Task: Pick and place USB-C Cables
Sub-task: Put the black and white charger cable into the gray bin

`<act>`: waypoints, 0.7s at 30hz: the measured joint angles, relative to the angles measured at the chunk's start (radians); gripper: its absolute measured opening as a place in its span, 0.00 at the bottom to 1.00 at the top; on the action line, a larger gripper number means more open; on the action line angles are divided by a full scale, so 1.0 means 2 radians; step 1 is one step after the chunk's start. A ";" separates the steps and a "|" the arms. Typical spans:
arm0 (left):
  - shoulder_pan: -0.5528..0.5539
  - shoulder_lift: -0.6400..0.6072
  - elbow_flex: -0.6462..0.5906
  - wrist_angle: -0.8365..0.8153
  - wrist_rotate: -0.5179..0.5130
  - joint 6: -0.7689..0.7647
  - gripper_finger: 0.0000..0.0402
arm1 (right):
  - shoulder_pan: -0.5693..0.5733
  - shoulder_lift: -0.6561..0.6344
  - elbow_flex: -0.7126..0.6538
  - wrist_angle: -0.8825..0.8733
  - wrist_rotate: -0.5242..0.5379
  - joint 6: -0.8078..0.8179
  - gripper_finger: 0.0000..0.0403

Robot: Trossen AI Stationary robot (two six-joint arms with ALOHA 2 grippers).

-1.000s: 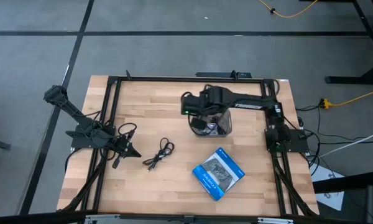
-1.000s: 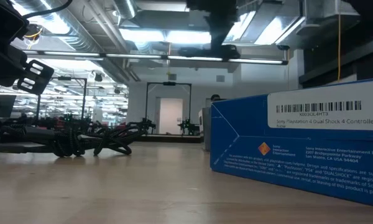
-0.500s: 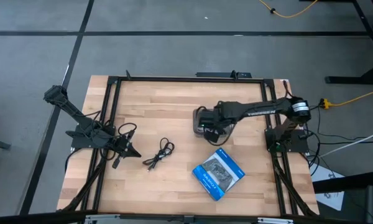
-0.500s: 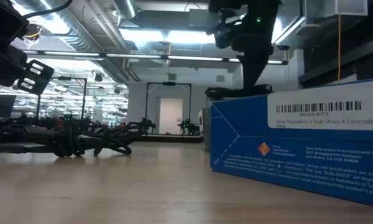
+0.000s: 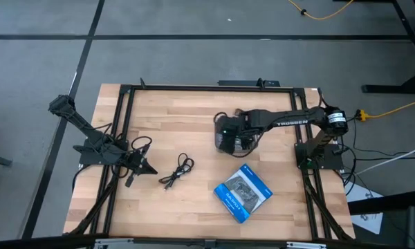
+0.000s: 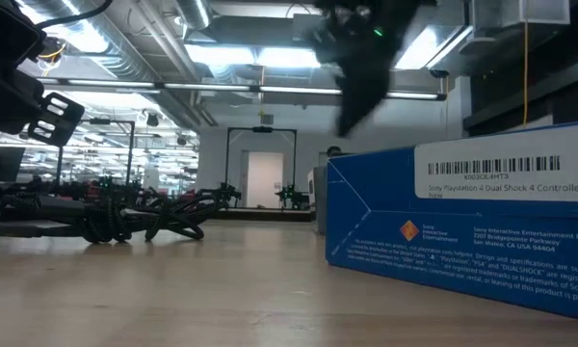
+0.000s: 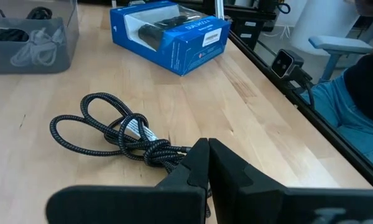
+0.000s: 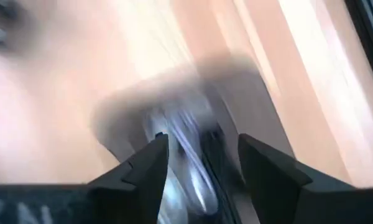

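Fingers of the right gripper (image 8: 199,168) stand apart, with a blurred grey bin (image 8: 174,118) holding pale and dark cable coils just ahead of and between their tips. From above, that right gripper (image 5: 226,135) hangs over the same bin (image 5: 243,144) in the middle of the wooden surface (image 5: 180,117); nothing shows clamped between the 2 fingers.

The left gripper (image 7: 202,163) hangs above the surface's left side, its 2 fingers pressed together, tips just beside a braided black USB-C cable (image 7: 112,134) that lies in loose loops directly in front of them. From above, this cable (image 5: 177,170) sits just beyond the left gripper (image 5: 140,167), apart from the bin. More cables (image 7: 25,43) lie inside the grey bin (image 7: 65,37), far beyond the left fingers.

A blue printed packet (image 5: 243,193) lies flat on the surface, near the bin but not touching it, well apart from the loose cable.
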 joint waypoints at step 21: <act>0.000 0.000 0.000 0.002 -0.012 0.001 0.00 | 0.054 0.206 0.106 0.377 -0.214 -0.200 0.50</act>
